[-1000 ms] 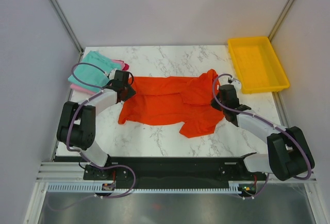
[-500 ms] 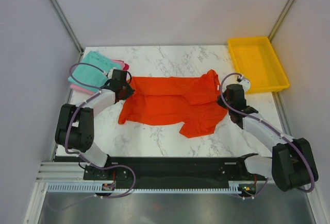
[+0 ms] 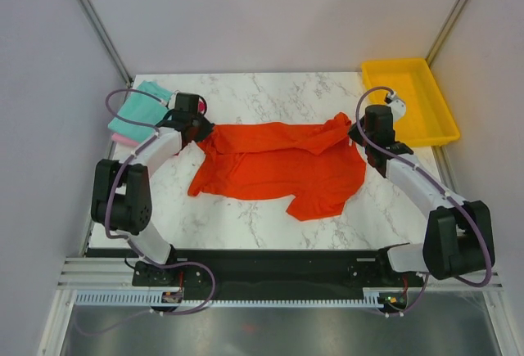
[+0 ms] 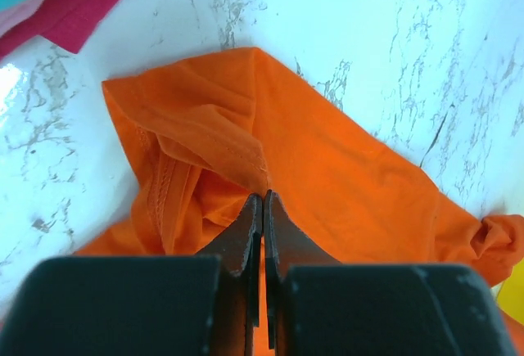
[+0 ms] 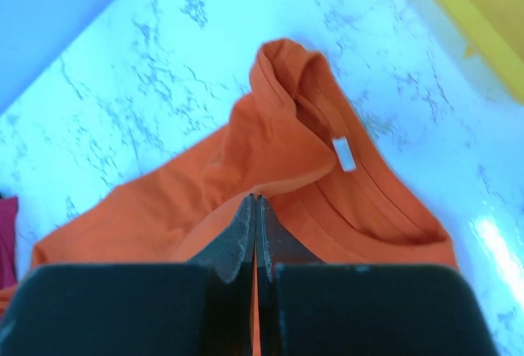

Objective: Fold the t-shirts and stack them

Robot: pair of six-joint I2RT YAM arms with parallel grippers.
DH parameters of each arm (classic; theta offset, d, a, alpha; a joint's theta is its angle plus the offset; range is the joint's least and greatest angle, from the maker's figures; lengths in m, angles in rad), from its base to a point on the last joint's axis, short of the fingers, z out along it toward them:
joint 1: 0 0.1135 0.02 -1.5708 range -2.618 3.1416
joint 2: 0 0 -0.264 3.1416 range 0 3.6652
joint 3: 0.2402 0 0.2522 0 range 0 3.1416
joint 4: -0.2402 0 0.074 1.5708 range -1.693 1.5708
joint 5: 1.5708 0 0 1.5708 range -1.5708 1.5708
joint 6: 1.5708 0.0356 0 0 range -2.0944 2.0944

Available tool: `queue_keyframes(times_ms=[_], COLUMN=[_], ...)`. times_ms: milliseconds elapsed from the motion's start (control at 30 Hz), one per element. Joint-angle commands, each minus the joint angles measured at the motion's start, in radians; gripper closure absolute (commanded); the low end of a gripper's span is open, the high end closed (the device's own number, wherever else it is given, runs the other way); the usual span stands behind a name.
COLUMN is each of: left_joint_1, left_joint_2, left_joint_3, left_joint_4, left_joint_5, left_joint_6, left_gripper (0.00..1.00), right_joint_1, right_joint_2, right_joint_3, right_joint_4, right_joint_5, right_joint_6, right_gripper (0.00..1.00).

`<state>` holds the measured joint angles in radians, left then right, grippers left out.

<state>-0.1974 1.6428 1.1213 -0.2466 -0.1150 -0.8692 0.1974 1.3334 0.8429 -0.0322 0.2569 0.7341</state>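
Robot lab cell: grey panel walls [image 3: 270, 12], metal frame posts [image 3: 93, 20], left arm [image 3: 123, 200] and right arm [image 3: 413, 180] bolted to marble table [image 3: 270, 94].

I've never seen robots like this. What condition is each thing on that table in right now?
orange shirt: partly folded, pinched at both far ends
left gripper: shut on the orange shirt's edge
right gripper: shut on the orange shirt near its collar
teal shirt: folded, lying on the pink shirt
pink shirt: mostly covered by the teal shirt
yellow tray: empty
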Motion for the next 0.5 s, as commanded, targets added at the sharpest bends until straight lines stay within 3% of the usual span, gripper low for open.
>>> queue_keyframes(times_ms=[0, 367, 467], left_joint_1=[0.016, 0.105, 0.104], left_joint_2=[0.073, 0.227, 0.313], left_joint_3=[0.083, 0.256, 0.381], left_joint_4=[-0.046, 0.015, 0.066], left_joint_5=[0.028, 0.077, 0.083], left_joint_6=[-0.057, -0.165, -0.223], left_gripper=[0.98, 0.98, 0.98], right_joint_1=[-0.018, -0.075, -0.090], right_joint_2=[0.039, 0.318, 0.436], right_joint_3=[0.116, 0.439, 0.568], right_joint_4=[-0.009, 0.024, 0.086], right_joint_5=[0.007, 0.012, 0.018], right_joint_6=[0.037, 0.106, 0.131], right_gripper=[1.00, 1.00, 1.00])
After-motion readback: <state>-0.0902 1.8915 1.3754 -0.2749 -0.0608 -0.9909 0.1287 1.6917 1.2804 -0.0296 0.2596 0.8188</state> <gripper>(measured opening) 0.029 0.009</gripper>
